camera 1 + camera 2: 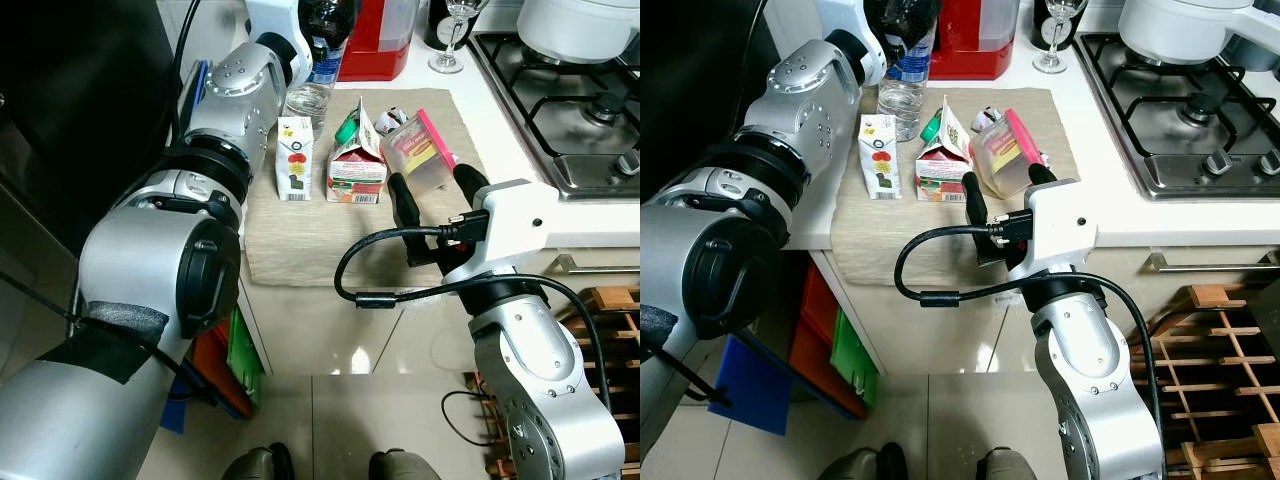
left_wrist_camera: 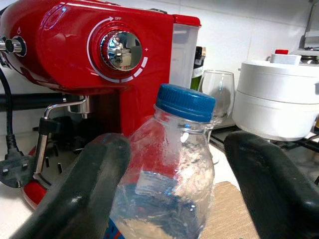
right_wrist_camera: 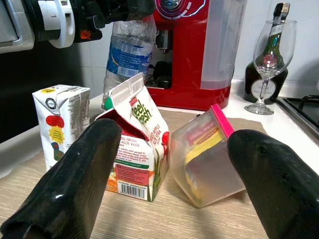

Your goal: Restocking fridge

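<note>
the white bench (image 1: 480,105) carries a beige mat (image 1: 300,235), with a gas hob (image 1: 560,100) at its right end and a white pot (image 1: 575,25) on it. at the back stands a red coffee machine (image 3: 199,55), a wine glass (image 3: 269,59) just to its right. on the mat a clear water bottle (image 2: 169,174) with a blue cap stands at the back left, and the left gripper (image 2: 174,189) is around it, jaws wide, one finger on either side; whether they touch it i cannot tell. in front of the bottle a small white juice carton (image 1: 294,160) stands upright, beside it a gable-top apple juice carton (image 1: 356,165) with its top closed, and right of that a clear plastic tub (image 1: 420,155) with a pink lid, tipped on its side. the right gripper (image 1: 430,195) hovers at the near side of the tub, jaws spread wide and holding nothing.
</note>
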Robot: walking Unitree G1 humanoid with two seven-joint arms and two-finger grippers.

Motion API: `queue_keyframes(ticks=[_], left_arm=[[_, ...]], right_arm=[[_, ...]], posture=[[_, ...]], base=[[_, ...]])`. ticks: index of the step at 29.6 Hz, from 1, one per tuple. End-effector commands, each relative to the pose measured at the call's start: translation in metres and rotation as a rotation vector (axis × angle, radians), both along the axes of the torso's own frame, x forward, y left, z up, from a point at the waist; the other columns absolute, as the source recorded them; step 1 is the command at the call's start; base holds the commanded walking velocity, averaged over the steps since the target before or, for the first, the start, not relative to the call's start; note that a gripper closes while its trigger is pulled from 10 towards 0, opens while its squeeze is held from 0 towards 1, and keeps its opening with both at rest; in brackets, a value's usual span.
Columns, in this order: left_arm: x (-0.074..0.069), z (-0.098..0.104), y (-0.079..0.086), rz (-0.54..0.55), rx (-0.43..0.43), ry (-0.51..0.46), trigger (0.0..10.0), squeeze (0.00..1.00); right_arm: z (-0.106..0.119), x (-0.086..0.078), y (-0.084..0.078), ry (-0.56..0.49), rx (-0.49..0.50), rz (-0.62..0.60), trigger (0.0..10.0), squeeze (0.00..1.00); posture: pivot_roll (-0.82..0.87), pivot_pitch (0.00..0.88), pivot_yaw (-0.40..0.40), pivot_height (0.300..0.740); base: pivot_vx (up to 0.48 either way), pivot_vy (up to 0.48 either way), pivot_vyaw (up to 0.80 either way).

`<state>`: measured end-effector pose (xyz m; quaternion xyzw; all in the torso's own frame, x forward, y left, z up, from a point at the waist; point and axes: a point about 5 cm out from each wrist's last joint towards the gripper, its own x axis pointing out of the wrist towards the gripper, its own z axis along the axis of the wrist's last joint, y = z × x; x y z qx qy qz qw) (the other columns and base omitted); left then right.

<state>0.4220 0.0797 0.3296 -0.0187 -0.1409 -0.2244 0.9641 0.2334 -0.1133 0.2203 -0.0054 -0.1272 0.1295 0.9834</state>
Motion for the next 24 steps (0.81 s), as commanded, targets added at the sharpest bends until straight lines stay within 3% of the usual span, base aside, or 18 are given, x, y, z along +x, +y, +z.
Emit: queue_keyframes(ticks=[1, 8, 18, 24], left_arm=[[0.001, -0.006, -0.001, 0.003, 0.025, 0.037, 0.0, 0.00], [0.002, -0.011, 0.004, 0.048, 0.107, 0.034, 0.0, 0.00], [0.003, -0.008, 0.016, 0.067, 0.076, 0.028, 0.0, 0.00], [0.003, -0.008, 0.015, 0.031, 0.076, 0.024, 0.0, 0.00]], right_arm=[[0.001, -0.002, 0.001, 0.003, -0.001, 0.004, 10.0, 0.00], [-0.001, -0.002, 0.000, 0.011, -0.004, 0.003, 10.0, 0.00], [-0.004, 0.002, -0.001, 0.019, -0.012, 0.012, 10.0, 0.00], [-0.006, 0.003, 0.000, 0.023, -0.013, 0.016, 10.0, 0.00]], posture=[[-0.36, 0.147, 0.052, 0.740], [-0.36, 0.134, 0.050, 0.740], [-0.34, 0.108, 0.038, 0.740], [-0.34, 0.104, 0.036, 0.740]], base=[[0.000, 0.000, 0.00], [0.000, 0.000, 0.00], [0.000, 0.000, 0.00], [0.000, 0.000, 0.00]])
